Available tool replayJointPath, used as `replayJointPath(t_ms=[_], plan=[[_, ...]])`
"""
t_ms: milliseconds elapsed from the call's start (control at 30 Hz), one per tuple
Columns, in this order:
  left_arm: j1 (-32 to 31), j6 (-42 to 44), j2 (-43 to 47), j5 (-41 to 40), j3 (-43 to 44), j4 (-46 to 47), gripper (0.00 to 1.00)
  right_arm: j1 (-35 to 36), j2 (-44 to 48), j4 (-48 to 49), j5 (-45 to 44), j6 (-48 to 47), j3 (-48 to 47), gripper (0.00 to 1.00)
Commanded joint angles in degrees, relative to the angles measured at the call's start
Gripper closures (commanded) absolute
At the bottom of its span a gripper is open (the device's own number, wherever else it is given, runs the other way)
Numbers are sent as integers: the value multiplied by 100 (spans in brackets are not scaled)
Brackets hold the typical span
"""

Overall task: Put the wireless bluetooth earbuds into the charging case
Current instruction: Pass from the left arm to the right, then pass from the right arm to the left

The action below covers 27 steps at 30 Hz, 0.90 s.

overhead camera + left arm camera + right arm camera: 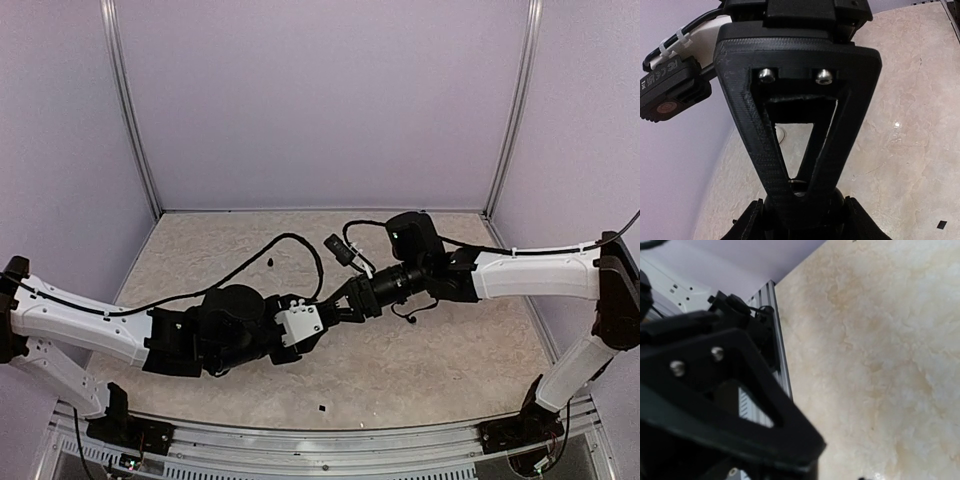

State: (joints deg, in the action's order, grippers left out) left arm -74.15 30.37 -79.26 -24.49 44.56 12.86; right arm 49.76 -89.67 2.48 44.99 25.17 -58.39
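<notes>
My left gripper [322, 320] and right gripper [340, 308] meet tip to tip over the middle of the table. In the left wrist view my left fingers [747, 225] flank a dark round charging case [840, 199] and are shut on it. The right gripper's [800, 186] black triangular finger points mostly sideways at the case, its tips drawn together there. No earbud shows at the tips; that spot is dark and hidden. The right wrist view is filled at the lower left by a blurred black finger [740, 405], and neither the case nor a bud shows in it.
A tiny black speck [270, 262] lies on the beige table behind the left arm. A small black square [322, 409] lies near the front edge and shows in the left wrist view [940, 224]. A black cable [290, 238] loops above the left wrist. Lilac walls enclose the table.
</notes>
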Motion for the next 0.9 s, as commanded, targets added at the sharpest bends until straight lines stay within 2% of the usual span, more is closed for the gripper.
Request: replayJointPath(t_ms=[0,133,233,267,400,500,700,867], plan=[[-71,112,-45,-78,203,164,63,83,-125,44,-64,18,-198,53],[-67,114,-45,-100,198,147,62,117,-204,42,-78,27,-215,59],[-65,86,-43,-121,198,140,61,128,-226,42,-98,25,-228,68],[-69,56,-30,-146,190,146,60,123,-220,34,-116,31,-241,73],[-54,-105,44,-260,132,220,51,113,-202,65,-64,34,-239,82],[-22,-244,223,-241,46,279,40,101,-143,136,-41,56,-221,84],[31,-722,791,-185,-242,434,27,2,110,196,-138,-126,-159,85],[348,-1652,1635,634,-710,565,21,-74,458,508,-196,-500,-51,85]])
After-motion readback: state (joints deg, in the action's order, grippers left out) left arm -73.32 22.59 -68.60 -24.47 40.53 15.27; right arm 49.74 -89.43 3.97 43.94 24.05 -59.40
